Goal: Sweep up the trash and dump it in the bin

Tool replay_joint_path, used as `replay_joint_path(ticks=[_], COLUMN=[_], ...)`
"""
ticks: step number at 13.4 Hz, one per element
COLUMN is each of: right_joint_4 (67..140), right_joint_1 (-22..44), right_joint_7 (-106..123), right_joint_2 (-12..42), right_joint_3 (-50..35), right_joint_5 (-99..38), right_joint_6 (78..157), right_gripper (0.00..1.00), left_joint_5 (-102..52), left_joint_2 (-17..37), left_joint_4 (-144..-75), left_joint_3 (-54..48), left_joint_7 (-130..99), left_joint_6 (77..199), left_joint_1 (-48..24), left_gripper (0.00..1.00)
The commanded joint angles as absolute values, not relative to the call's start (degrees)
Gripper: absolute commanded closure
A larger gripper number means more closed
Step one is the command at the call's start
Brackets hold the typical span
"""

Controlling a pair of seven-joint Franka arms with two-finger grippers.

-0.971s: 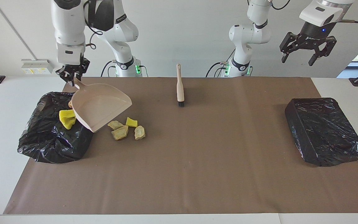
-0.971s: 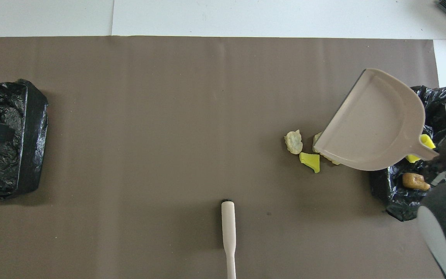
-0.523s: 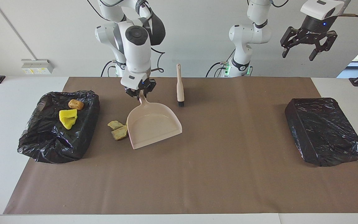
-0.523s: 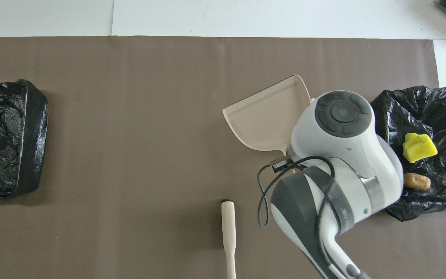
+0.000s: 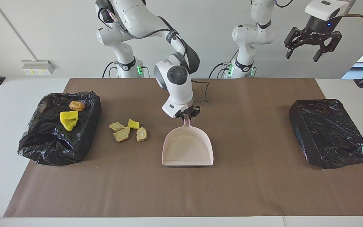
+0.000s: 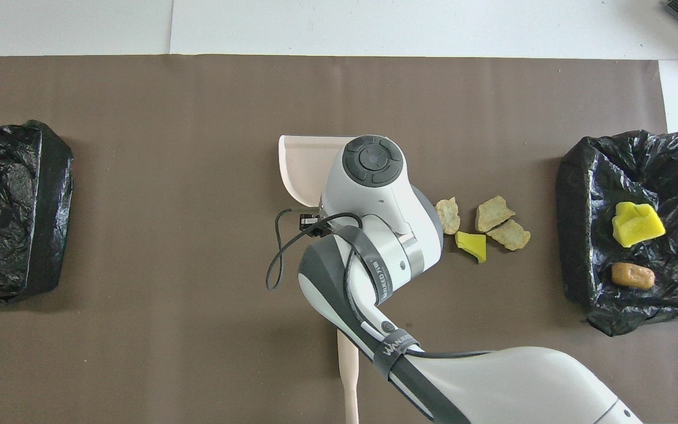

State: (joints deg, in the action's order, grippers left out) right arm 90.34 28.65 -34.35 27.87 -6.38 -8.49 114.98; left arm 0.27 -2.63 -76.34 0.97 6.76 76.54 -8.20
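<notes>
Facing view: right pincer [image 5: 187, 115] pinches the dustpan [image 5: 187, 148] handle; set its lip flat, facing the front edge of the mat. Left pincer [image 5: 309, 44] waits spread.

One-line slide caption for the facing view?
Right end effector sets the pale pink plastic dustpan beside four loose trash lumps on the brown mat.

Maker's name on right arm's strap [image 6: 395, 347], only partly legible
</notes>
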Motion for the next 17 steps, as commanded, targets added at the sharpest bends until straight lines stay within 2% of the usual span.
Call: replay_joint_path(ticks=[1, 5, 6, 7, 8, 9, 12, 17], right_joint_4=[89.12, 91.05, 91.14, 91.06, 91.05, 91.14, 91.23, 102.71], right_joint_1=[27.86, 27.51, 27.16, 26.55, 25.93, 25.41, 24.79, 25.13], right_joint_7=[-35.33, -35.24, -35.16, -35.07, -35.07, -35.16, -35.68, -34.72], right_joint_2=[28.39, 27.86, 27.77, 27.77, 27.86, 27.60, 23.49, 8.64], right_joint_3=[-6.15, -6.07, -6.06, -6.06, -6.06, -6.06, -6.06, -6.15], right_joint_5=[-9.32, -9.32, -9.32, -9.32, -9.84, -9.93, -10.11, -10.37], right_joint_6=[114.26, 113.91, 112.86, 111.98, 111.80, 111.71, 106.54, 100.56], right_gripper=[1.00, 1.00, 0.93, 0.75, 0.46, 0.00, 0.00, 0.00], left_joint_5=[0.00, -0.26, -0.18, -0.35, -0.35, -0.44, -0.26, -0.26], left_joint_2=[-3.87, -4.48, -4.92, -4.75, -4.57, -4.40, -4.31, -4.92], left_joint_4=[-77.78, -78.05, -78.05, -78.05, -77.96, -77.87, -78.22, -79.01], left_joint_3=[0.70, 1.14, 1.06, 1.14, 1.14, 1.14, 1.14, 0.97], left_joint_7=[6.42, 6.42, 6.42, 6.42, 6.50, 6.50, 6.94, 6.42], left_joint_6=[75.85, 73.75, 73.65, 74.35, 74.36, 74.44, 75.06, 74.53], left_joint_1=[-6.51, -4.04, -3.96, -3.96, -3.96, -4.04, -4.04, -4.75], left_gripper=[0.00, 0.00, 0.00, 0.00, 0.00, 0.00, 0.00, 0.00])
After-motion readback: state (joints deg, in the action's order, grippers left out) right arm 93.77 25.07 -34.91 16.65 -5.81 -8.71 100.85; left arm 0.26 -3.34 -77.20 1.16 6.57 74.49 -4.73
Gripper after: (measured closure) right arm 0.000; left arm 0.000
